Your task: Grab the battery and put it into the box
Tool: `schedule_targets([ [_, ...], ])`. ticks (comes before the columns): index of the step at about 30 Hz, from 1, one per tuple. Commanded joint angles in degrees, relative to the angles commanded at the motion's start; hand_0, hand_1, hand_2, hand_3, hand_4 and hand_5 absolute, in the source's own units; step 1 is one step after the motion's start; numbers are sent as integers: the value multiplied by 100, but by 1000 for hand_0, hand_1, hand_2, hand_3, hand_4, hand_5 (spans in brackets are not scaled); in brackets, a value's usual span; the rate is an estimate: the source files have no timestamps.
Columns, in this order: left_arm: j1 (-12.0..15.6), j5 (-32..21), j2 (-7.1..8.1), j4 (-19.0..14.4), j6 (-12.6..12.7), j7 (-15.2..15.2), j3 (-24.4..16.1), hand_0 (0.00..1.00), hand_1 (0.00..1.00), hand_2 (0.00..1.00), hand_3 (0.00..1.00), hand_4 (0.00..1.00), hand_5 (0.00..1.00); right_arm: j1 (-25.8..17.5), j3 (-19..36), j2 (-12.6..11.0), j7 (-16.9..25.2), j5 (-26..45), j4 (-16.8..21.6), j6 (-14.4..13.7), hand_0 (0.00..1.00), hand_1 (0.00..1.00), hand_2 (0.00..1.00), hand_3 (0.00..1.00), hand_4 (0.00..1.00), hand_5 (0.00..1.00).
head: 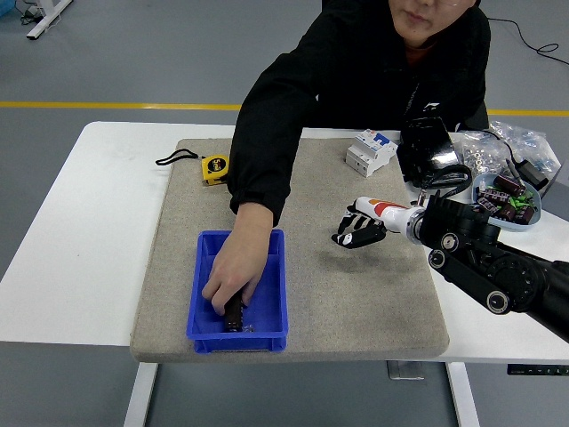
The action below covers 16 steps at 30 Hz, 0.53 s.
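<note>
Head view: right hand (359,229) curled, empty, above mat (356,285).

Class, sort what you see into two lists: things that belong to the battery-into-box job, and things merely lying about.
Job:
battery, under the person's hand
blue box
right hand

Lying about:
tape measure
circuit breaker
bowl of parts

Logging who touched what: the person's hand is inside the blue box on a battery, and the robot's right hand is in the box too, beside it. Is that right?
Not quite. The head view shows the person's hand in the blue box, on a battery, but the robot's right hand is not in the box. It hovers over the mat to the right of the box, holding nothing.
</note>
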Motion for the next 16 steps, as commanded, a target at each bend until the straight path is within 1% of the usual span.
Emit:
schedule_targets([
  [5, 1, 55, -21, 3, 1, 3, -46, 722, 690, 671, 585, 630, 542, -6, -50, -33, 19, -18, -148, -2, 724, 719, 743, 570, 701, 477],
  [16, 17, 14, -29, -1, -17, 1, 23, 722, 689, 669, 585, 631, 543, -86, 21, -130, 3, -130, -373, -38, 722, 719, 740, 564, 706, 472],
])
